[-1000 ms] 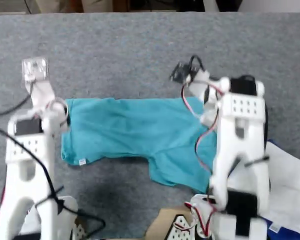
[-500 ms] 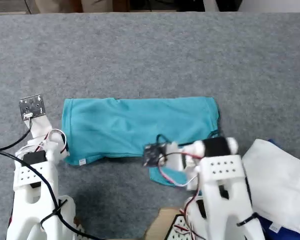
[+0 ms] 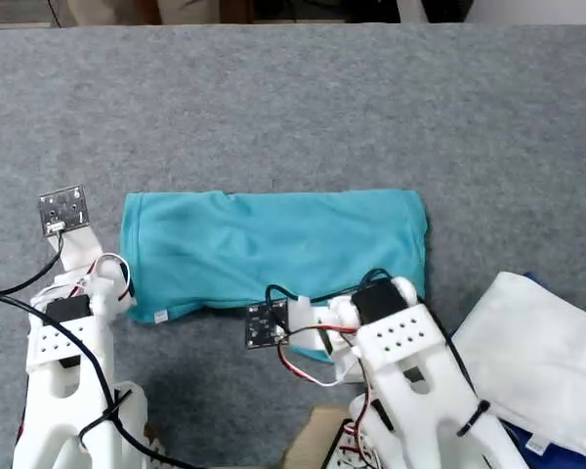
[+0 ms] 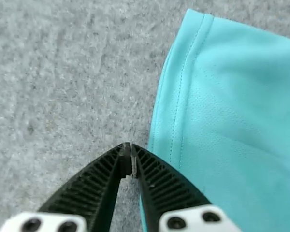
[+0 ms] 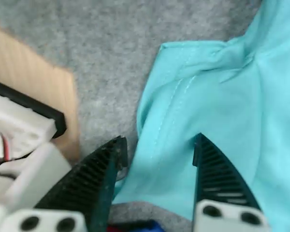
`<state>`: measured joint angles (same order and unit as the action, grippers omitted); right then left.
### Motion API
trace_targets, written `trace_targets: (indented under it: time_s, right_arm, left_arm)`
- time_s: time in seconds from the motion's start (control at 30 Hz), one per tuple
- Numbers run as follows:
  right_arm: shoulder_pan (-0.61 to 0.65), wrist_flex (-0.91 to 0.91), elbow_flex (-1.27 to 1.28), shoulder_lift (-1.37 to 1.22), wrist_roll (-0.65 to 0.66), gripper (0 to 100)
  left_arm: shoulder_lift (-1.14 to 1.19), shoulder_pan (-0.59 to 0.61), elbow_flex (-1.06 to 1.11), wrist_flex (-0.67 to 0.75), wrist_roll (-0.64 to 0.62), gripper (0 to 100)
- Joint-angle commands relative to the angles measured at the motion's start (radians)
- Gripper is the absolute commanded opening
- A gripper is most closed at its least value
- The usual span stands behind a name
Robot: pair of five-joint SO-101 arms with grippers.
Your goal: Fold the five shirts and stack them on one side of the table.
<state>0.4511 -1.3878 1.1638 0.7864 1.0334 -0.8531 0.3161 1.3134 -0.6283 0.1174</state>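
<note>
A teal shirt (image 3: 273, 249) is laid flat at the centre of the grey worktop (image 3: 273, 98). The left gripper (image 4: 130, 150) is pressed together on nothing, just beside the shirt's left edge. The right gripper (image 5: 159, 140) is spread open over the sleeve at the shirt's lower edge. The fabric is judged soft, light and limp, and is best pinched at a stitched hem.

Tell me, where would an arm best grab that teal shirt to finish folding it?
Probably the loose flap sticking out of the near long edge of the shirt. The rest lies flat in a neat rectangle, while this flap has a free hemmed edge. Come down from above on the near side; the right tool hangs open there, straddling that hem.
</note>
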Motion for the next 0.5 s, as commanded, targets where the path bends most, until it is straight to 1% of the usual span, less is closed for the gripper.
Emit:
trace_targets:
  time_s: [0.0,0.1,0.23,0.47]
  right_arm:
    - [-0.058,0.12,0.028,-0.084,0.012,23.5]
    - [-0.11,0.224,0.074,-0.2,0.034,23.5]
    - [-0.122,0.284,0.088,-0.344,0.058,23.4]
    - [-0.134,0.313,0.064,-0.386,0.055,12.0]
  left_arm:
    - [-0.013,0.011,-0.003,0.014,-0.008,2]
    - [-0.013,0.011,-0.003,0.014,-0.006,2]
    - [-0.013,0.011,-0.003,0.015,-0.006,2]
    - [-0.013,0.011,-0.003,0.014,-0.006,2]
